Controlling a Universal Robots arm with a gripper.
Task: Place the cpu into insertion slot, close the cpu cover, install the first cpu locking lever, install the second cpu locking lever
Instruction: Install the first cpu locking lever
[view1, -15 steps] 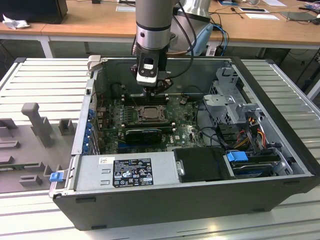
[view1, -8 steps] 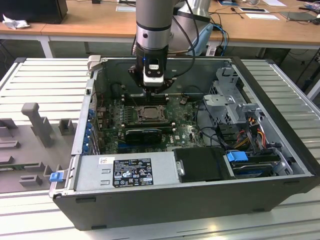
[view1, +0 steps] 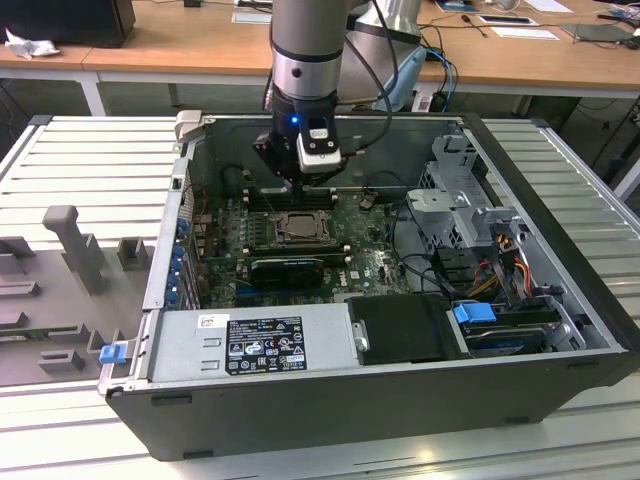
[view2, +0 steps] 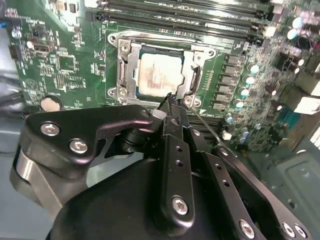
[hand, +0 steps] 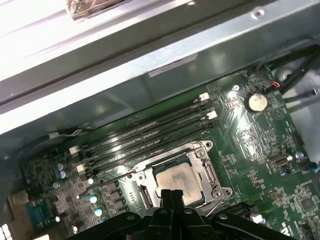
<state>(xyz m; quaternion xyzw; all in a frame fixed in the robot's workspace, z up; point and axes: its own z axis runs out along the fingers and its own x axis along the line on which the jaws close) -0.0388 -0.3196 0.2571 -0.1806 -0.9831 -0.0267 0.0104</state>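
The cpu (view2: 159, 75) lies flat in the insertion slot (view2: 150, 38) on the green motherboard; it also shows in the first wrist view as the cpu (hand: 175, 179). The silver cpu cover (view2: 126, 65) lies down around the chip, framing it. My gripper (view2: 172, 101) is shut, with nothing visible between its fingers, and its tips hover at one corner of the socket. A thin metal locking lever (view2: 205, 125) sticks out slantwise from that corner, and it appears as a lever (hand: 107, 179) in the first wrist view. In the exterior view the gripper (view1: 300, 185) hangs just behind the socket (view1: 297, 228).
Long black memory slots (hand: 150, 135) run along one side of the socket. A black expansion card (view1: 287, 268), the power supply (view1: 255, 340), a drive cage (view1: 465, 190) and cables (view1: 500, 260) fill the open case. Its metal wall (hand: 150, 55) is close by. Grey fixtures (view1: 70, 250) stand outside it.
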